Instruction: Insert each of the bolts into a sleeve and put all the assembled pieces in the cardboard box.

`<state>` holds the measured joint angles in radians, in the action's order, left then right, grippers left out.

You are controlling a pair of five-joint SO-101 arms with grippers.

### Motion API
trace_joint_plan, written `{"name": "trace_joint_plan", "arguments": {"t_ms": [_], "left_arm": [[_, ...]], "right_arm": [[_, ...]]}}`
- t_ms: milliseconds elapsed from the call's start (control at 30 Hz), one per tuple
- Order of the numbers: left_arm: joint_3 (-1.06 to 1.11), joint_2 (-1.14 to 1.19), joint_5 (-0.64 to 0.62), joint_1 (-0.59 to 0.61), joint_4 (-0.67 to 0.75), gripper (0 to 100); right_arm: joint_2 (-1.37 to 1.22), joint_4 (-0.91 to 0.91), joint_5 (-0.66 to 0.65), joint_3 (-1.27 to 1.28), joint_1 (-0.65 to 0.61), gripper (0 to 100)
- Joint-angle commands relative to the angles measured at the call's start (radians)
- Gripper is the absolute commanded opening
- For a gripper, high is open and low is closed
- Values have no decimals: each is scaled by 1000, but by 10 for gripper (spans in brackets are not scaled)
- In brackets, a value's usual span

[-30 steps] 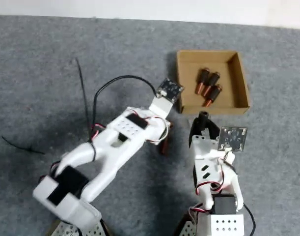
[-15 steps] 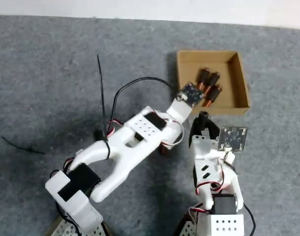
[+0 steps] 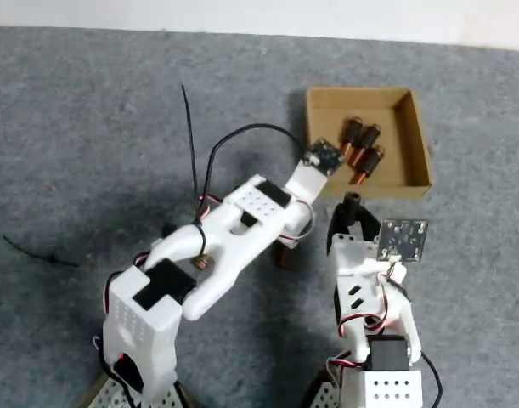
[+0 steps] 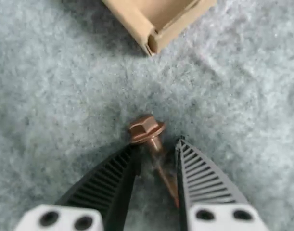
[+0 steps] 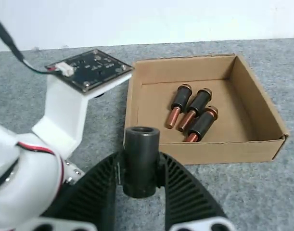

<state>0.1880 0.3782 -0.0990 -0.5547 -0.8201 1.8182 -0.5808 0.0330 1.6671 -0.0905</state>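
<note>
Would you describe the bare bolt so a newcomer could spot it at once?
Find the cardboard box at the table's far right. Off its near left corner, the left claw is open around the bolt. It is bare copper with a hex head, while the three bolts in the box wear black sleeves.

We see a copper-toned metal bolt (image 4: 147,131) with a dull sheen, a smooth matt black sleeve (image 5: 142,144) that looks like plastic, and a matt brown cardboard box (image 5: 209,150). The left tool (image 4: 158,146) and right tool (image 5: 139,163) are ribbed, matt black plastic. Fuzzy grey felt covers the table (image 3: 89,127).
</note>
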Motion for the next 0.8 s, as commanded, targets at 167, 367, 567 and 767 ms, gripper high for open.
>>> {"name": "trace_joint_plan", "arguments": {"t_ms": [167, 367, 567, 767], "left_arm": [[-51, 1, -9, 18, -74, 123], [-50, 1, -3, 19, -114, 8], [-21, -27, -2, 31, -127, 5], [133, -223, 0, 42, -38, 5]], "right_arm": [[13, 35, -12, 12, 12, 5], [13, 35, -14, 12, 12, 5], [13, 35, -14, 12, 12, 5], [13, 35, -14, 10, 12, 5]]}}
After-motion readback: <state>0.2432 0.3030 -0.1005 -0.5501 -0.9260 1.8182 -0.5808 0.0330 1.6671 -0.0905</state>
